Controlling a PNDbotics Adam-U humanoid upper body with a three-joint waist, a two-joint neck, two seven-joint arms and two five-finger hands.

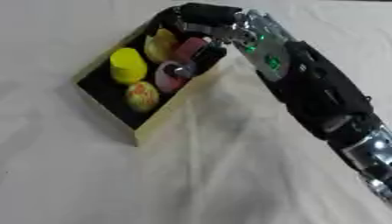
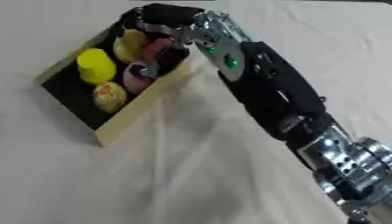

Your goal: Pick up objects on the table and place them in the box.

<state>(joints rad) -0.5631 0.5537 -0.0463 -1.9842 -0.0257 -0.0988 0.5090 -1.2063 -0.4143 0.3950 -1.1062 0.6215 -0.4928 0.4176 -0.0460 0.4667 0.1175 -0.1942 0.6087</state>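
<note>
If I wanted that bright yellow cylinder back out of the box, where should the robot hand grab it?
Probably by its upper sides, coming from above. The yellow cylinder stands against the box wall on the left, with a mottled ball and other pieces close by, leaving little room low down.

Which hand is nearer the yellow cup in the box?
Right. The right hand is over the far end of the box, beside a pinkish item and a short way from the yellow cup. The left hand is not in view.
</note>
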